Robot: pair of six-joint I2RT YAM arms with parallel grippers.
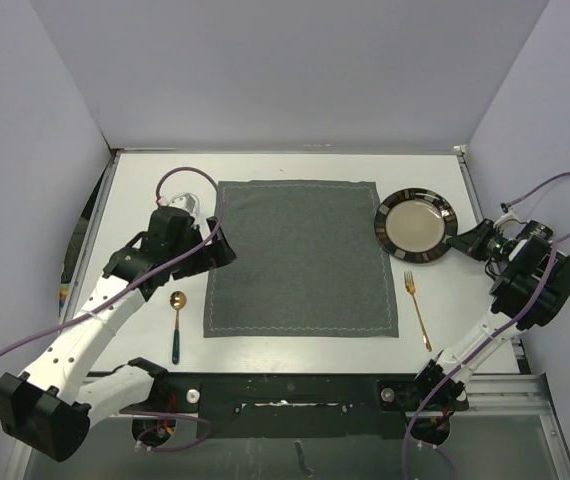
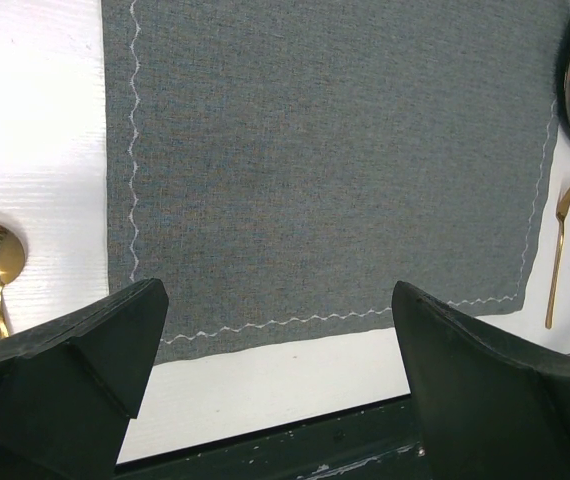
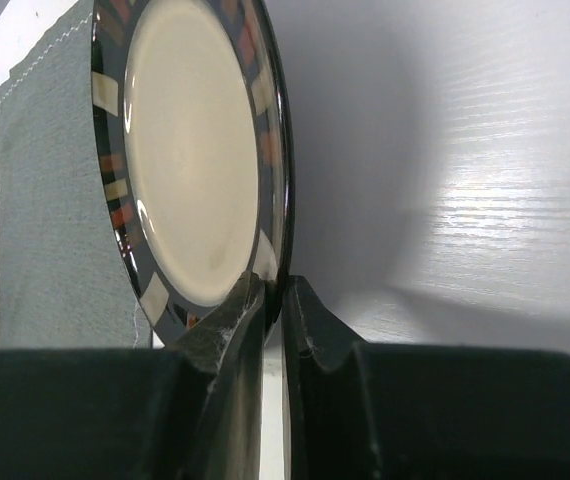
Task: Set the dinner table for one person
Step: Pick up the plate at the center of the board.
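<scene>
The white counter (image 1: 295, 165) spreads beneath both arms, a plain rectangle with its long axis running left to right and its far edge against the back wall. A dark grey stitched placemat (image 1: 300, 258) lies at its middle, square to its edges.

The right tool (image 1: 462, 240) hangs over the counter's far right part, its fingers clamped on the right rim of a dark-bordered round plate (image 1: 416, 225). The right wrist view shows the two fingers (image 3: 235, 320) pinching that rim, with white counter behind. The plate's left edge reaches the placemat's far right corner.

The left tool (image 1: 220, 250) is above the counter's left side at the placemat's left edge, jaws spread wide and holding nothing; in its wrist view, placemat and bare counter show between its fingers (image 2: 115, 340).

A gold fork (image 1: 417, 308) lies on the counter right of the placemat, tines far. A gold spoon (image 1: 177, 322) with a dark handle lies left of it, bowl far.
</scene>
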